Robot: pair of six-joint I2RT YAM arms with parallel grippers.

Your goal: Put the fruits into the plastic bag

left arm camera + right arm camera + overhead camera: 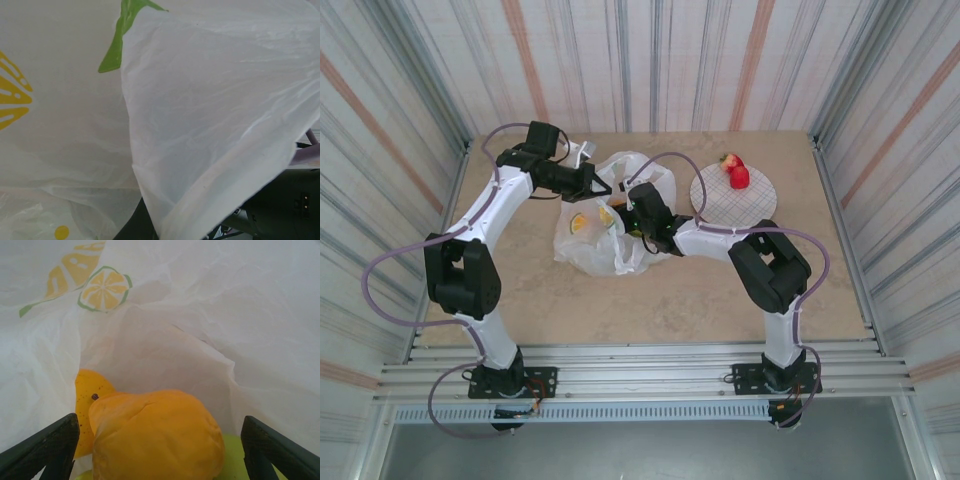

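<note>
The plastic bag (592, 243) lies mid-table with its mouth held up. My left gripper (596, 186) is at the bag's upper rim and looks shut on a fold of the film (200, 125); one dark finger (134, 226) shows under it. My right gripper (636, 214) reaches into the bag's mouth. In the right wrist view it (160, 420) is open, fingers wide apart on either side of an orange fruit (157, 437). A second orange fruit (89, 390) lies behind it, and a green fruit (234, 455) underneath. Two red fruits (735, 172) rest on the plate.
The round white grid plate (725, 203) sits right of the bag, beside the right arm's forearm. Striped walls close in the table on three sides. Bare tabletop stretches in front of the bag and along the right edge.
</note>
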